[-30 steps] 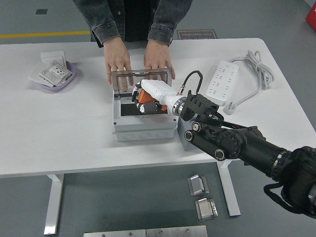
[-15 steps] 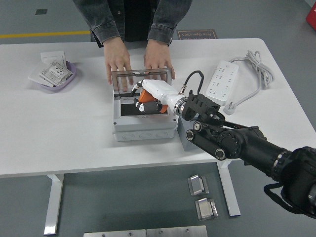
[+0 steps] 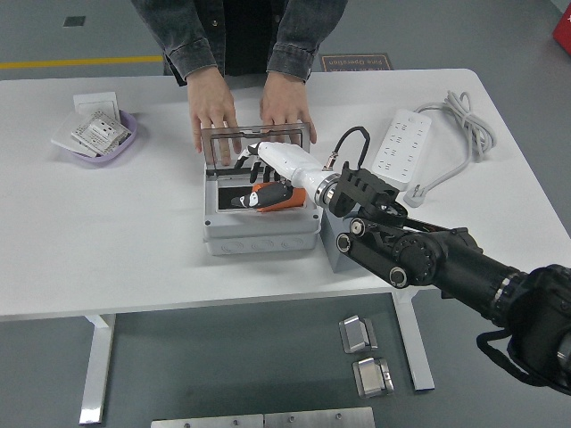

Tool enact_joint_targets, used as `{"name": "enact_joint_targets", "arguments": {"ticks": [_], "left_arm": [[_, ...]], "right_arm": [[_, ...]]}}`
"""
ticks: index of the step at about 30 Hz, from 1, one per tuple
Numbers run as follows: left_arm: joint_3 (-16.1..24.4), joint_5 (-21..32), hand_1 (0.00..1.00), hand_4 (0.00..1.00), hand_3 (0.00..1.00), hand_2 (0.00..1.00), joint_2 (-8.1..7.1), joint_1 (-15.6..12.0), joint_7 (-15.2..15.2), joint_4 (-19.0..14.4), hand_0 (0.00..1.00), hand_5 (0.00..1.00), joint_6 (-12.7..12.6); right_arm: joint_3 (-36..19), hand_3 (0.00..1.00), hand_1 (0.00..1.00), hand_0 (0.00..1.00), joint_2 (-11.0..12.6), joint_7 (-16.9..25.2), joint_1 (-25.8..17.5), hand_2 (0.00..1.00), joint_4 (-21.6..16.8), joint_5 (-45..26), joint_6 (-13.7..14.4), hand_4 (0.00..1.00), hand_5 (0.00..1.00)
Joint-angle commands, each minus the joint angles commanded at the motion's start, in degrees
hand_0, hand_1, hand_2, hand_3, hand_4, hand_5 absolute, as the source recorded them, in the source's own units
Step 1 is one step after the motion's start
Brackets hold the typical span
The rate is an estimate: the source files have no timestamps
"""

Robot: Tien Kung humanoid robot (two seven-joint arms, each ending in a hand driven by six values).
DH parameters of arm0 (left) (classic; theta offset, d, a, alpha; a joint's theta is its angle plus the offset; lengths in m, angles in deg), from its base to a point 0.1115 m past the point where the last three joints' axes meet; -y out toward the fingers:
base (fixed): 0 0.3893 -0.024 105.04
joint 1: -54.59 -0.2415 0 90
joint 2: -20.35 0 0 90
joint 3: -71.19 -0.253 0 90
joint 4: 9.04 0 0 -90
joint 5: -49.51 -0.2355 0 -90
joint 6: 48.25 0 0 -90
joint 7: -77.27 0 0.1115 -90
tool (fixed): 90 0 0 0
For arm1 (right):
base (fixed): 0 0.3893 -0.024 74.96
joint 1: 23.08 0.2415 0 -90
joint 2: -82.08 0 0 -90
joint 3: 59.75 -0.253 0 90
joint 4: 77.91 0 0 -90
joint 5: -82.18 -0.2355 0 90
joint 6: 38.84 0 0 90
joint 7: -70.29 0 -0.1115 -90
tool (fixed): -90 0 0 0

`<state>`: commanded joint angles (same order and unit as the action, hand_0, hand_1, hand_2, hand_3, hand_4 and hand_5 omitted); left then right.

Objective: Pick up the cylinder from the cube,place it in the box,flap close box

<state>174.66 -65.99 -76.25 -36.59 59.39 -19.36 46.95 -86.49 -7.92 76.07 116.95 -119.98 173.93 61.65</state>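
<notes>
The right hand (image 3: 268, 174) reaches into the open grey box (image 3: 260, 230) on the counter (image 3: 134, 232), its fingers loosely spread above the orange cylinder (image 3: 268, 198) lying inside. A person's hands (image 3: 212, 111) steady the raised lid (image 3: 257, 143).

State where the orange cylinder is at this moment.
In the head view the orange cylinder lies inside the open grey box at the table's centre, under the right hand, just in front of the person's hands.

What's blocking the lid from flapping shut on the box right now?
The right hand is inside the open box, over the orange cylinder, so its forearm crosses the lid's path. The person's hands press on the raised clear lid from behind.
</notes>
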Motion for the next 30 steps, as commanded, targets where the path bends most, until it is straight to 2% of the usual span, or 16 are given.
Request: {"name": "enact_joint_targets", "arguments": {"ticks": [21, 22, 23, 30], "left_arm": [[-0.42, 0.02, 0.745, 0.738, 0.779, 0.715, 0.19, -0.06, 0.06, 0.0, 0.725, 0.442, 0.4], [-0.41, 0.03, 0.744, 0.736, 0.777, 0.714, 0.2, -0.07, 0.06, 0.0, 0.725, 0.439, 0.39], [-0.43, 0.05, 0.744, 0.736, 0.777, 0.714, 0.22, -0.08, 0.06, 0.0, 0.725, 0.439, 0.39], [-0.7, 0.41, 0.744, 0.736, 0.778, 0.713, 0.36, -0.22, 0.08, 0.0, 0.725, 0.436, 0.37]], "right_arm": [[-2.0, 0.664, 0.365, 0.364, 0.0, 0.4, -0.31, 0.477, -1.68, 0.82, -0.42, 0.915, 0.47], [-2.1, 0.662, 0.396, 0.404, 0.0, 0.42, -0.36, 0.482, -1.76, 0.83, -0.46, 0.917, 0.475], [-2.23, 0.662, 0.396, 0.404, 0.0, 0.43, -0.41, 0.482, -1.88, 0.85, -0.49, 0.917, 0.475], [-3.87, 0.658, 0.416, 0.419, 0.0, 0.03, -1.19, 0.489, -4.6, 1.28, -1.01, 0.92, 0.48]]}}
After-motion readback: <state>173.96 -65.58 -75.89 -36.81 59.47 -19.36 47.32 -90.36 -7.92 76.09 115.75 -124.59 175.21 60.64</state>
